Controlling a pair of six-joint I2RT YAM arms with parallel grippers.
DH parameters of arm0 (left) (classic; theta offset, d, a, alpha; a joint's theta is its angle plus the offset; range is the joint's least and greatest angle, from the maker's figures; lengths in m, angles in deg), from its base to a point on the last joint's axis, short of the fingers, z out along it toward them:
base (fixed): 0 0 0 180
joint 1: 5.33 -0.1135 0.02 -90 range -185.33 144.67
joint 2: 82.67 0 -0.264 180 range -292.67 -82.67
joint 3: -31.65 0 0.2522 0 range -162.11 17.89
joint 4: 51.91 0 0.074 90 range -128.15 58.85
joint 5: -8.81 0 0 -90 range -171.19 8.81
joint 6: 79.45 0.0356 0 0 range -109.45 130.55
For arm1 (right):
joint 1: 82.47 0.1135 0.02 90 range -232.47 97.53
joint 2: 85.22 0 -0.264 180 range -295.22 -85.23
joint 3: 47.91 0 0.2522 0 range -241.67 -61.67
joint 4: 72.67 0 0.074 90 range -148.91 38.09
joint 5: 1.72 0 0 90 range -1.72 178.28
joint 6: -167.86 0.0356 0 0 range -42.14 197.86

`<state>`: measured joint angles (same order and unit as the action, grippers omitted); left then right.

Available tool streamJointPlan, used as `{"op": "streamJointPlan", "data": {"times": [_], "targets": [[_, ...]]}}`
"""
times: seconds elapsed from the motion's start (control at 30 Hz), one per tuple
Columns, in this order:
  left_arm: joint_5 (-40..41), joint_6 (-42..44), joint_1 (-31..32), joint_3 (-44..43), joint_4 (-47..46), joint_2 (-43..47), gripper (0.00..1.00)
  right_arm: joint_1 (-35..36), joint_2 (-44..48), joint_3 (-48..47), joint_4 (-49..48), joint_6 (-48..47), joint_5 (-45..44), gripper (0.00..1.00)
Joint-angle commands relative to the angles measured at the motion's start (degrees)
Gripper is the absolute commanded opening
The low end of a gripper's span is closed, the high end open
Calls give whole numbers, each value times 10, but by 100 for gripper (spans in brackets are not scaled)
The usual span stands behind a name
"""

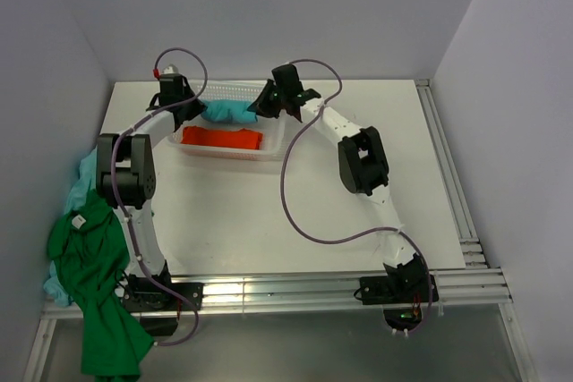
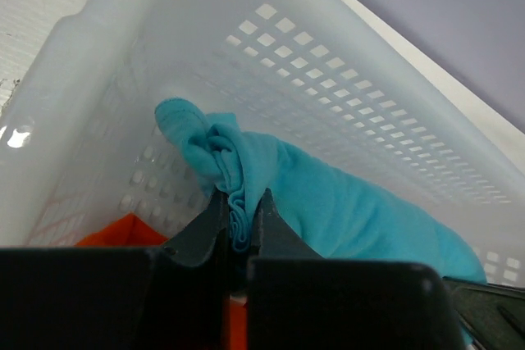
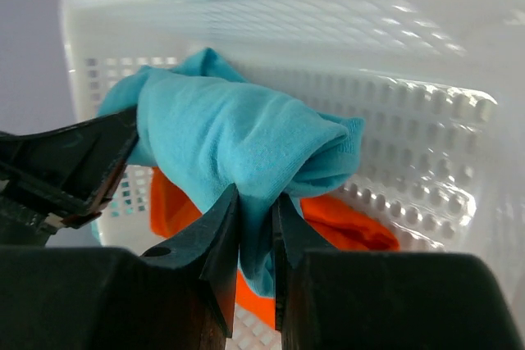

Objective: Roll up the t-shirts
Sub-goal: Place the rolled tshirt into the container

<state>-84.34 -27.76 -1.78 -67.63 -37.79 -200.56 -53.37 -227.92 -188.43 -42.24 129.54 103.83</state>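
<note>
Top view, basket: a white mesh basket (image 1: pixel 273 151) at the far side of the bench (image 1: pixel 233 212) holds an orange-red t-shirt (image 1: pixel 222 138) and a rolled turquoise t-shirt (image 1: pixel 228 112).
Top view, left edge: a green t-shirt (image 1: pixel 94 284) hangs off the bench over a second turquoise t-shirt (image 1: pixel 82 187). Its white tag (image 1: pixel 79 219) is too small to read.
Left wrist view: the left pincer (image 2: pixel 242 202) is clamped on one end of the rolled turquoise t-shirt.
Right wrist view: the right pincer (image 3: pixel 253 202) is clamped on the other end, above the orange-red t-shirt.

You are looking at a white mesh basket (image 1: pixel 235 157) sitting on the white table (image 1: pixel 224 221), near its far edge and left of centre. Metal rails (image 1: pixel 295 292) are running along the table's near edge, and more along its right side. Pale walls (image 1: pixel 269 6) are closing it in on three sides. In both wrist views the basket's perforated wall (image 2: pixel 344 63) (image 3: pixel 426 120) is filling the background.
</note>
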Motion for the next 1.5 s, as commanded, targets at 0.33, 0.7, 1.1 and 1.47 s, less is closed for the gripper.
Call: {"op": "streamJointPlan", "data": {"times": [0.33, 0.7, 1.1, 1.47], "targets": [[18, 5, -5, -16, -48, 6, 13, 10, 33, 31, 15, 19, -54, 21], [10, 13, -5, -32, -24, 10, 42, 24, 124, 103, -14, -12, -138, 49], [4, 4, -3, 8, -28, 83, 59, 34, 176, 153, -44, -27, -171, 40], [-38, -21, 6, 23, -40, 82, 50, 34, 87, 78, -26, 10, -90, 15]]}}
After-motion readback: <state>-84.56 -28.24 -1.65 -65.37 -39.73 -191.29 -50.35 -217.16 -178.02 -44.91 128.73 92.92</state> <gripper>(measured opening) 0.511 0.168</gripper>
